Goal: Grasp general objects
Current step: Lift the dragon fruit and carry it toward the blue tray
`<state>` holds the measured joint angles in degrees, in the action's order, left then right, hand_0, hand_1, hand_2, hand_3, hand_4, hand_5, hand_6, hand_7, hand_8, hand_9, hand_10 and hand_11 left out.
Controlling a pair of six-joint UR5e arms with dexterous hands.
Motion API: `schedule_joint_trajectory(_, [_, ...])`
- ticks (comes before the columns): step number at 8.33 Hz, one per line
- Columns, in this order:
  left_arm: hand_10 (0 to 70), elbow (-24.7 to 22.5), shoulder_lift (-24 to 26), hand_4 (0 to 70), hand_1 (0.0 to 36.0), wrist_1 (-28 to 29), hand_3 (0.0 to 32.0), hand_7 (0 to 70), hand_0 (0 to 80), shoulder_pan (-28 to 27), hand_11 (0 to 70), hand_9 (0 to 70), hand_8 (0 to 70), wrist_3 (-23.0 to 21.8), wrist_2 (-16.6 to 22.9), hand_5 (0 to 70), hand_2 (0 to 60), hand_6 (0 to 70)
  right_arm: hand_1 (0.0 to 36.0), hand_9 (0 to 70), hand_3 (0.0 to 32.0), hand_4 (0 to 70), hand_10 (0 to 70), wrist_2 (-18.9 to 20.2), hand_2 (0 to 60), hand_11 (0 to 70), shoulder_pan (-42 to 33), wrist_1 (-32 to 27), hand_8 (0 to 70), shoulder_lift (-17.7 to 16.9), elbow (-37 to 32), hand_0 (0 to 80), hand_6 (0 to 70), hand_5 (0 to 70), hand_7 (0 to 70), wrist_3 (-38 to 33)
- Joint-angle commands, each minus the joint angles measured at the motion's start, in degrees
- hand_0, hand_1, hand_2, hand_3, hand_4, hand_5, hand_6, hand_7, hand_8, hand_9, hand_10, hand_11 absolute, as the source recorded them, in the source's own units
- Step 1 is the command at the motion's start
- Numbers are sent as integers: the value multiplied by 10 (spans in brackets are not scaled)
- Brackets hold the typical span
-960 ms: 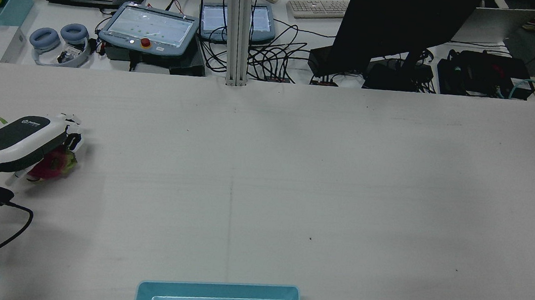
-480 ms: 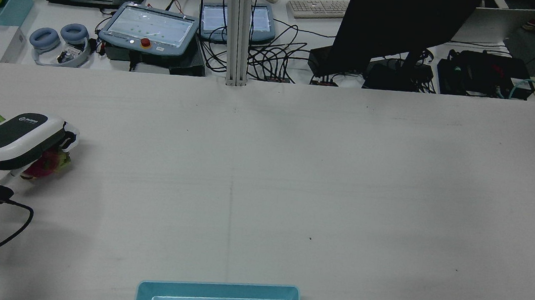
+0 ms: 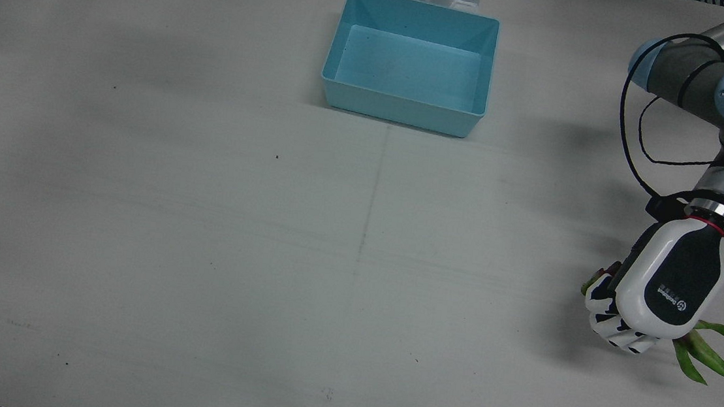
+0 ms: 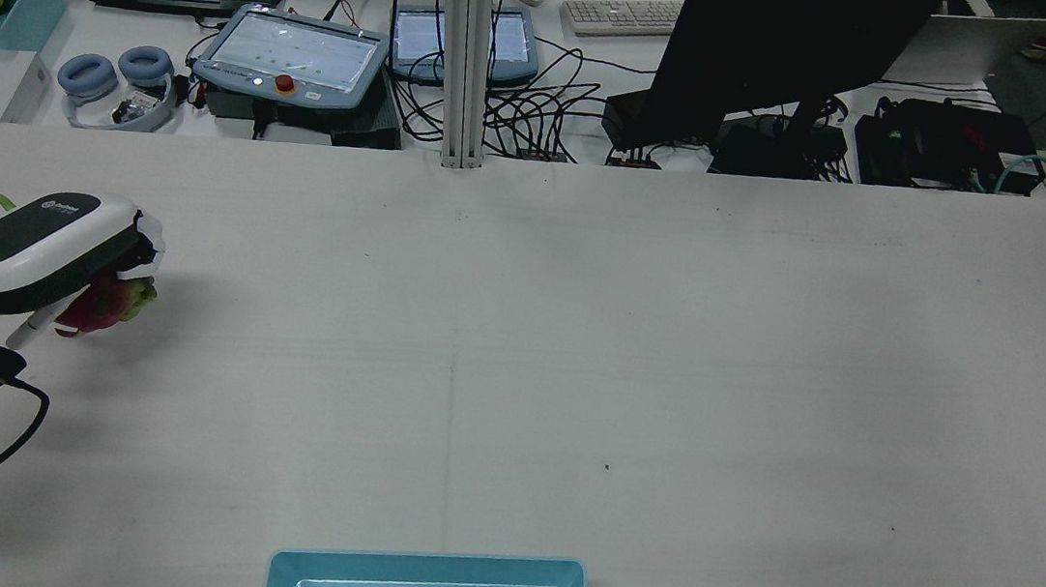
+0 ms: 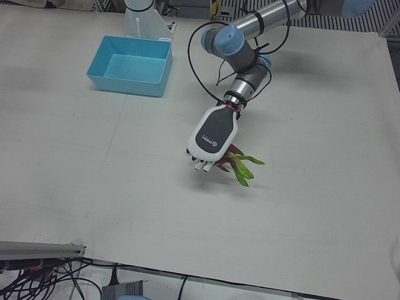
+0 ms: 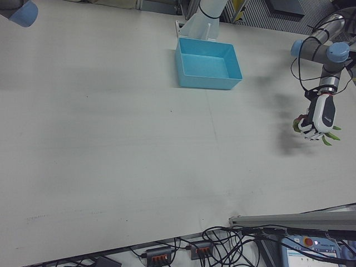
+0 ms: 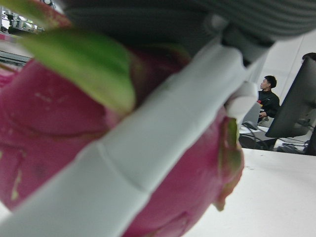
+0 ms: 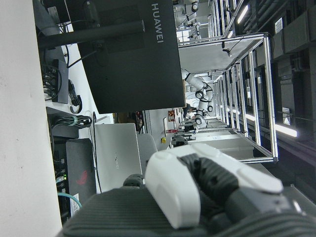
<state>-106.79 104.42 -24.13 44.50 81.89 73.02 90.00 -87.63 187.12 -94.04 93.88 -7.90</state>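
My left hand (image 4: 51,249) is shut on a pink dragon fruit (image 4: 106,304) with green leaf tips, at the left edge of the table in the rear view. The hand covers most of the fruit from above (image 3: 662,289); the green tips (image 3: 706,348) and part of the pink body stick out. In the left-front view the hand (image 5: 212,137) holds the fruit (image 5: 236,164) just above the table, over its shadow. The left hand view shows the fruit (image 7: 49,128) filling the frame, with a white finger (image 7: 148,148) across it. My right hand shows only in its own view, by one bent finger (image 8: 173,192).
A light blue bin (image 3: 403,112) stands at the robot's side of the table, in the middle; it also shows in the rear view (image 4: 426,565). Beyond the far edge are teach pendants (image 4: 290,55), cables and a black monitor (image 4: 782,49).
My left hand has closed on the dragon fruit and risen a little with it, drifting slightly toward the table's far side. The bin has not moved.
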Motion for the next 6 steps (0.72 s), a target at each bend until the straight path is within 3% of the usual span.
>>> schedule_joint_trajectory(1, [700, -105, 30, 700, 360, -60, 0, 700, 800, 14, 700, 700, 700, -50, 131, 700, 600, 700, 0, 0, 0, 0, 0, 0, 0, 0, 0, 0, 0, 0, 1, 0, 0, 0, 0, 1])
schedule_joint_trajectory(3, [700, -106, 74, 700, 360, -9, 0, 700, 800, 9, 700, 700, 700, -149, 241, 700, 600, 700, 0, 0, 0, 0, 0, 0, 0, 0, 0, 0, 0, 0, 2, 0, 0, 0, 0, 1])
schedule_joint_trajectory(4, [700, -114, 84, 700, 360, 26, 0, 700, 800, -12, 700, 700, 700, -201, 267, 700, 600, 700, 0, 0, 0, 0, 0, 0, 0, 0, 0, 0, 0, 0, 2, 0, 0, 0, 0, 1])
schedule_joint_trajectory(6, [700, -126, 112, 700, 360, 60, 0, 700, 800, -89, 700, 700, 700, -276, 267, 700, 600, 700, 0, 0, 0, 0, 0, 0, 0, 0, 0, 0, 0, 0, 2, 0, 0, 0, 0, 1])
